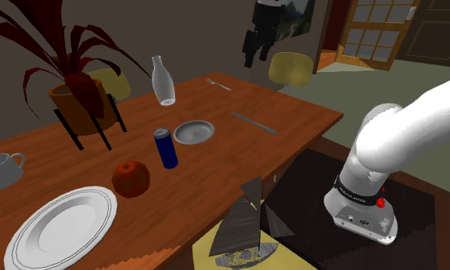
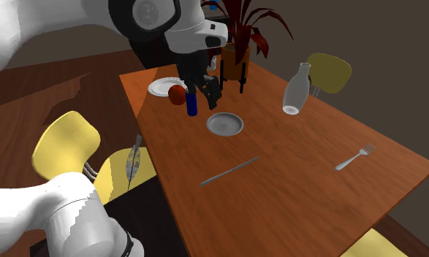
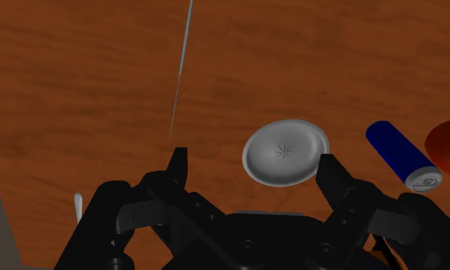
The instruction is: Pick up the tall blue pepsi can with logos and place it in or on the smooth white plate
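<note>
I see my gripper (image 3: 251,159) pointing down at the wood-grain table (image 3: 100,77), fingers apart and empty. A round grey saucer (image 3: 284,151) lies beneath it, and a cylindrical blue can (image 3: 395,148) sits off past one finger.

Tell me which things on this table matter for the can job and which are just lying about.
For the job: blue can, large white plate, open claw.
Lying about: small grey dish, red apple, pale bottle, knife, fork, cup, potted plant.
</note>
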`<state>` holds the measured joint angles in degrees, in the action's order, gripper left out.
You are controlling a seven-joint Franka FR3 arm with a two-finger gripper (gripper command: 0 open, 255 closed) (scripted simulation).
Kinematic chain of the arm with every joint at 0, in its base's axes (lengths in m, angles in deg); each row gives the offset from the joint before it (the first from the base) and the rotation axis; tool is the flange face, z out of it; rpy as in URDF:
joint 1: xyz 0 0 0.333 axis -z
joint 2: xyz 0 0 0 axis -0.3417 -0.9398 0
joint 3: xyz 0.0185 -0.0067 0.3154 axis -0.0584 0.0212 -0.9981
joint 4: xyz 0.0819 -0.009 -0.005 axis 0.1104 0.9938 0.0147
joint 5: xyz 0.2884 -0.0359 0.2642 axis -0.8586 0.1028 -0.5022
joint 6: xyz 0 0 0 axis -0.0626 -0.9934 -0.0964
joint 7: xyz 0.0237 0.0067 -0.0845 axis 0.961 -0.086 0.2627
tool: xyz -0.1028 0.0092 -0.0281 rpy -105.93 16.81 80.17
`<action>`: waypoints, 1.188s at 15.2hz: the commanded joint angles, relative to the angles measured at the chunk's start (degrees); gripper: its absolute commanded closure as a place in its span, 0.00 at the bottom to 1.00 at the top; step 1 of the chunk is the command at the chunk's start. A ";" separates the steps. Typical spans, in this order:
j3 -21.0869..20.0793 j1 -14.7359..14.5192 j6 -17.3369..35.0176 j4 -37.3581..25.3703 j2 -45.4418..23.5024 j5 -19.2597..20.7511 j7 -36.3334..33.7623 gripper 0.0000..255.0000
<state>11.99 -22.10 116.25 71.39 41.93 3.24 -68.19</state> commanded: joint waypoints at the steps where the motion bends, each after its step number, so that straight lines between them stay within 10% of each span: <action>1: -1.80 -0.69 1.11 -1.68 -3.57 -0.56 -1.53 0.00; 18: -15.63 -6.11 5.63 -20.41 -33.92 1.47 -15.74 0.00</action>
<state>-2.94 -27.79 122.32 52.78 9.84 4.29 -82.97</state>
